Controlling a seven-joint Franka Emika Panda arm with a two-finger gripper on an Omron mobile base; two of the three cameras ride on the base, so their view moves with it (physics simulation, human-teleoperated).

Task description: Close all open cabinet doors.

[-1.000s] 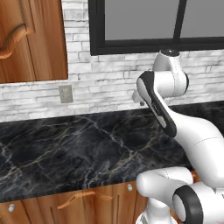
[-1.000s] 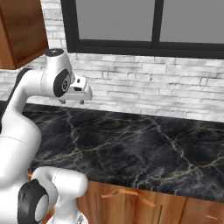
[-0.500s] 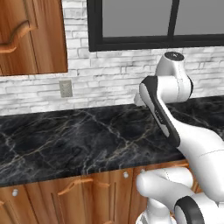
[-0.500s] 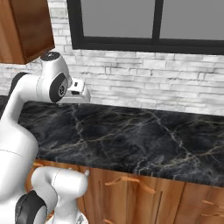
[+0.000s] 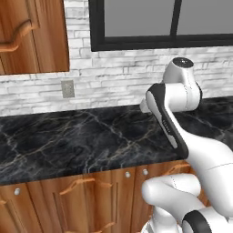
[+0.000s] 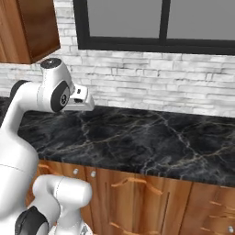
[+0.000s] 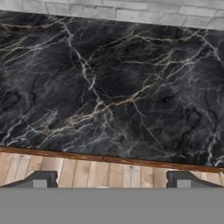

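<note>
An upper cabinet door (image 5: 27,36) of reddish-brown wood with a curved arch moulding hangs at the top left; the same cabinet (image 6: 25,27) juts out over the counter, and I cannot tell whether it is ajar. Lower cabinet doors (image 5: 86,200) with small silver knobs sit flush under the counter, and more of them (image 6: 137,197) show from the other side. My gripper (image 7: 111,181) hovers open over the counter's front edge, pointing down, its fingertips (image 7: 41,179) far apart with nothing between them. The hand (image 6: 80,98) sits below the window.
A black marble counter (image 5: 68,136) runs across the scene below a white brick wall (image 6: 151,87). A dark-framed window (image 5: 159,22) sits above it, and a wall outlet (image 5: 68,88) is at the left. Wood floor (image 7: 87,170) lies before the counter.
The whole picture has shifted, so the base has moved: more of the lower cabinet fronts now shows under the counter. The arm keeps nearly the same pose, jaws still open.
</note>
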